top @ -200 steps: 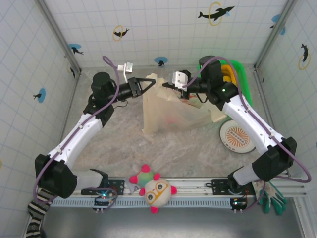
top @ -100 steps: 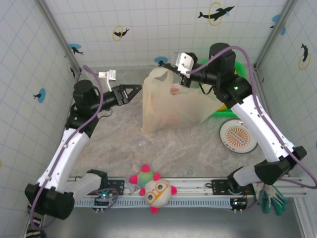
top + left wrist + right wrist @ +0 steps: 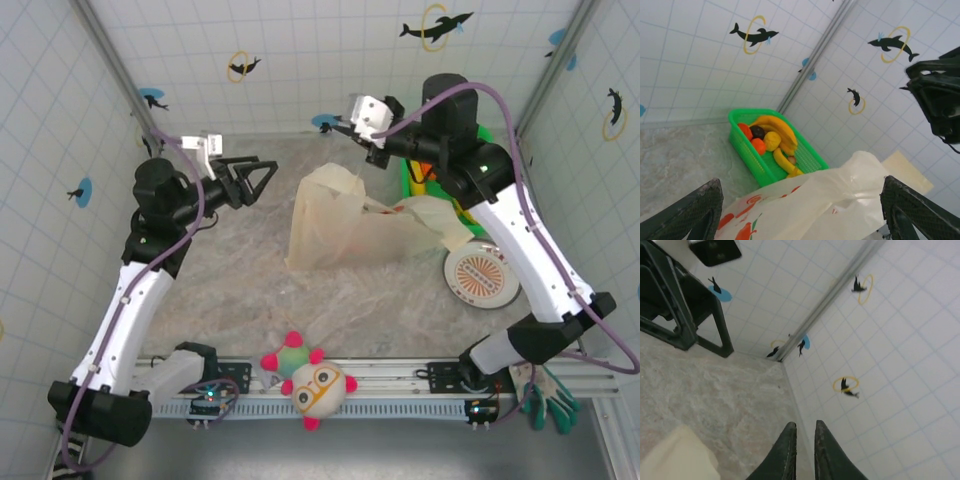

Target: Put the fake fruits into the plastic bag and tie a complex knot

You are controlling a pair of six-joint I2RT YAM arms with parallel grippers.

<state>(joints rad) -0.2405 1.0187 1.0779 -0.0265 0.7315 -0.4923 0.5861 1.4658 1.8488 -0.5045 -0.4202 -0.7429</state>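
Several fake fruits point(image 3: 771, 140): lying in the green basket point(image 3: 752, 162) at centre left of the left wrist view. I cannot tell whether any are already inside the plastic bag.
Plastic bag point(image 3: 340, 225): slumped on the counter point(image 3: 230, 270) in the middle of the top view, with nothing holding it. One handle strip point(image 3: 440, 215) trails toward the right of the frame, near the basket.
Risk, bag mouth: with the top collapsed, a fruit lowered now would likely land on folded film and roll off onto the counter.
Risk, thin film: a one-sided pinch could drag the whole bag along the counter rather than open it, because nothing anchors it.
Risk, trailing strip: it lies close beside the basket, so an arm reaching for fruit could snag it and tip the bag.
Risk, knot: no finished knot can be made out, and loose strips may slip apart if pulled unevenly.
Left fingers point(image 3: 707, 207): spread wide at the lower corners of the left wrist view, touching nothing, with the bag below and between them.
Right fingers point(image 3: 787, 450): a narrow gap with nothing in it, raised clear of the bag.
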